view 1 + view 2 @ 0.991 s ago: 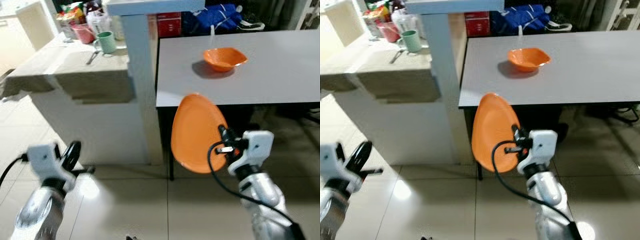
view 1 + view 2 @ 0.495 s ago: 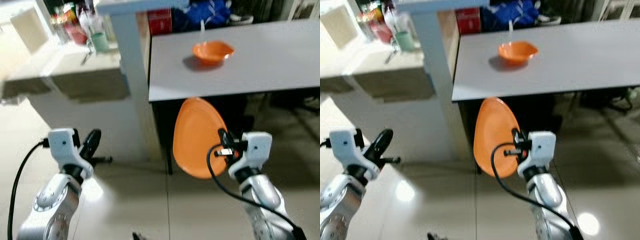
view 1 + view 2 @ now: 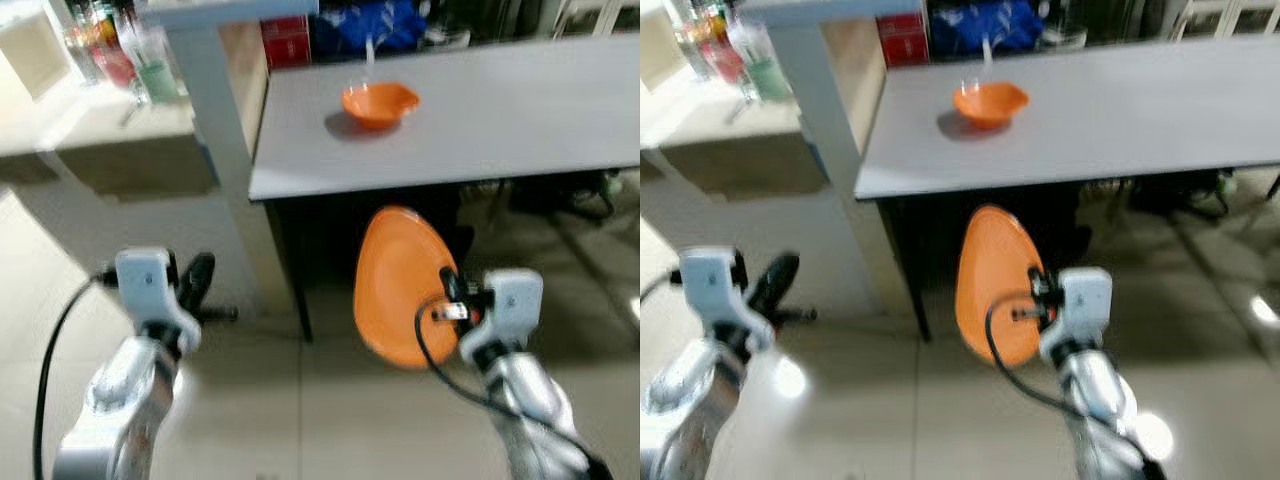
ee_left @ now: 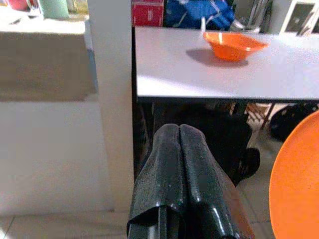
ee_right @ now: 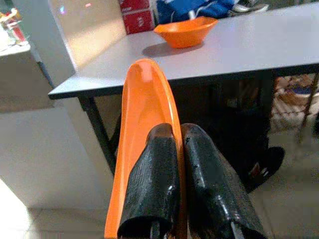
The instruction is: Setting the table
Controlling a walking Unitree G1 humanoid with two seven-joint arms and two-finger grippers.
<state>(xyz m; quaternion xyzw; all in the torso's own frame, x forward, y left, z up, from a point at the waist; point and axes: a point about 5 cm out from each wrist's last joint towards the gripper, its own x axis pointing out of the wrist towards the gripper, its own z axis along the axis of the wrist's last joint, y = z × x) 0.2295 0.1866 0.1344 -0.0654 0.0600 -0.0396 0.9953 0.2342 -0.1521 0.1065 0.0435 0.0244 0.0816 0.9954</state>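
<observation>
Holding one orange plate point(image 3: 400, 285) on edge, my right end effector point(image 5: 174, 144) pinches its rim below and in front of the grey worktop point(image 3: 500, 110). One orange bowl point(image 3: 378, 102) sits on that worktop near its left end. My left end effector point(image 4: 178, 149) hangs empty, fingers pressed together, over the tiled floor point(image 3: 300, 420) beside a white pillar point(image 3: 205, 120)

Both head views motion-blurred; bottles and cups on beige kitchen counter point(image 3: 110, 110) smeared, labels unreadable. Flat orange oval plate point(image 5: 144, 149): near rim pinched out of sight between fingers of right gripper point(image 5: 172, 134), bottom cut by frame edge. Left gripper point(image 4: 179, 132) base cropped. Dark space under grey rectangular table point(image 3: 1120, 110) beyond both pincers indistinct.
</observation>
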